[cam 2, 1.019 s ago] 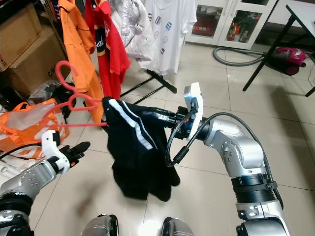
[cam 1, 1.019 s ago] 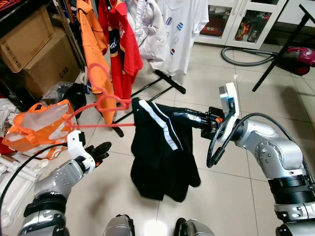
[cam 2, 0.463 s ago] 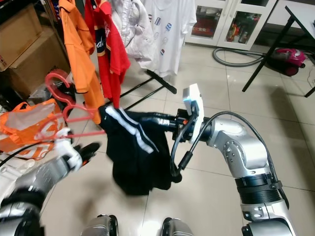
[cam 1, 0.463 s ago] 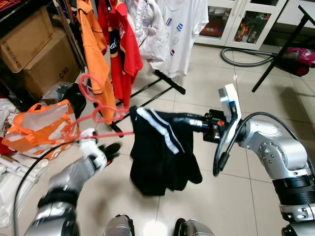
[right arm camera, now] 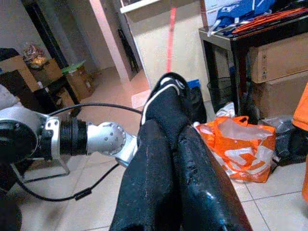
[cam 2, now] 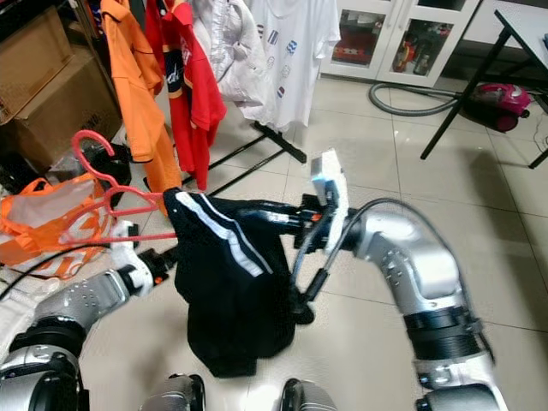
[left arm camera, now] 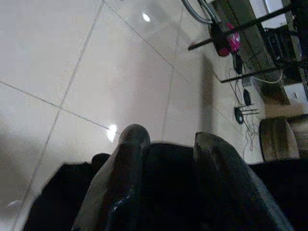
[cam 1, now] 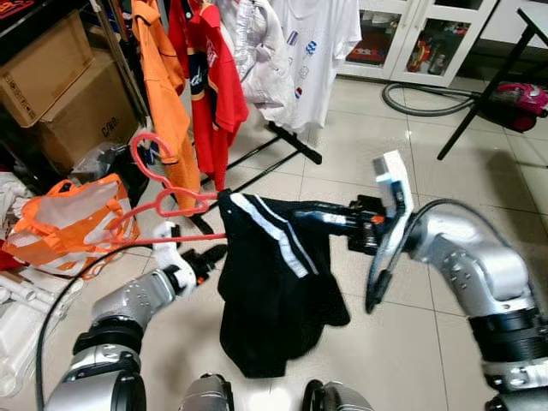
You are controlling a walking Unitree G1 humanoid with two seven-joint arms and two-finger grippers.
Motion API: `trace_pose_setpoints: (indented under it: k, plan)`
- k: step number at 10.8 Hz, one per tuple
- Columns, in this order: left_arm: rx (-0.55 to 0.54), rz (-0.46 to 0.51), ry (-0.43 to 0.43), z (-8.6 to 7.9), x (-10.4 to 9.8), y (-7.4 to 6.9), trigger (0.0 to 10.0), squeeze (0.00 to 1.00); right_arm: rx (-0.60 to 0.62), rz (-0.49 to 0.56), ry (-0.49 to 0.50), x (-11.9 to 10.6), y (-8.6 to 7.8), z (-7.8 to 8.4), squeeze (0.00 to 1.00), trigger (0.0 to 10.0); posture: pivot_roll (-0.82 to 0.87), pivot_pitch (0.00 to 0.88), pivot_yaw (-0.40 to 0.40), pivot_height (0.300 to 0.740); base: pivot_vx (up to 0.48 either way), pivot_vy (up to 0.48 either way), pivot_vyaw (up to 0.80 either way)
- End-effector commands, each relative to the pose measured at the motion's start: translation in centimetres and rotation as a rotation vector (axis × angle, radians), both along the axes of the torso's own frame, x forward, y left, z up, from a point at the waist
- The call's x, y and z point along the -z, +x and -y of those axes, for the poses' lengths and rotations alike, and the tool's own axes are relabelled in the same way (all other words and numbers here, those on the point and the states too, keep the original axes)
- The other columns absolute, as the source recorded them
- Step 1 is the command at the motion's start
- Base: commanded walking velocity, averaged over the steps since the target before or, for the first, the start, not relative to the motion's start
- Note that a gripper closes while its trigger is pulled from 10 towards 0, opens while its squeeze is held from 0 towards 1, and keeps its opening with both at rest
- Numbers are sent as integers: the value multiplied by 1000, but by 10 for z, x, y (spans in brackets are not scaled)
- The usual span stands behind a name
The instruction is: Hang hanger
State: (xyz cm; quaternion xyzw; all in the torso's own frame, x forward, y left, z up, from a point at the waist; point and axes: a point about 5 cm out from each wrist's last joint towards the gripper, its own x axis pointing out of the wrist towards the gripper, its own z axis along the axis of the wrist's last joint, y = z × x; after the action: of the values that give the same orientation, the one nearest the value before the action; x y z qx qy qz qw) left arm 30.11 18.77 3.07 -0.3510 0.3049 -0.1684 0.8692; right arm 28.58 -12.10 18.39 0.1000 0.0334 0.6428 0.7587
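Hanger (cam 1: 167, 184), thin pink wire, carries black garment (cam 1: 270, 291).

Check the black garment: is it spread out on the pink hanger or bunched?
Bunched. The black garment hangs crumpled over one end of the pink hanger, at the right claw.

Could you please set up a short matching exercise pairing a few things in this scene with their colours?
Things:
1. hanger
2. garment draped on the hanger
3. T-shirt on the rack
4. vacuum cleaner

Colours:
A. white
B. magenta
C. pink
D. black with a white stripe

Pairs: 1-C, 2-D, 3-A, 4-B
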Motion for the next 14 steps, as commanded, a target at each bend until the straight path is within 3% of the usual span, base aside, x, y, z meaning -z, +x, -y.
trace_pose_setpoints:
  k: [1, 4, 5, 7, 9, 10, 11, 14]
  plan:
    - [19, -29, -18, 4, 6, -6, 10000, 1000, 12, 37, 35, -9, 1, 1, 0, 0, 13, 150, -2, 740, 0, 0, 0]
    - [37, -38, -44, 10, 9, -9, 10000, 1000, 2, 60, 70, -21, 0, -2, 0, 0, 4, 156, -6, 740, 0, 0, 0]
    - [28, -31, -43, 7, 7, -8, 10000, 1000, 1, 64, 70, -23, 0, -1, 0, 0, 1, 156, -8, 740, 0, 0, 0]
    - [-30, -12, -28, -17, 2, -9, 10000, 1000, 13, 65, 62, -24, 0, 3, 0, 0, 2, 162, -8, 740, 0, 0, 0]
    - [-12, -14, -29, -17, 3, -11, 10000, 1000, -1, 72, 72, -27, -2, -1, 0, 0, 4, 166, -11, 740, 0, 0, 0]
    - [-25, -21, -62, -12, 2, -9, 10000, 212, -10, 84, 83, -32, -3, -3, 0, 0, 3, 167, -13, 740, 0, 0, 0]
    - [-47, -4, -98, -9, -1, -4, 10000, 0, -13, 96, 89, -37, -3, -3, 0, 0, -4, 167, -15, 740, 0, 0, 0]
    - [-97, -14, -168, 0, -2, 0, 10000, 0, -21, 122, 99, -46, -6, -5, 0, 0, -17, 170, -21, 740, 0, 0, 0]
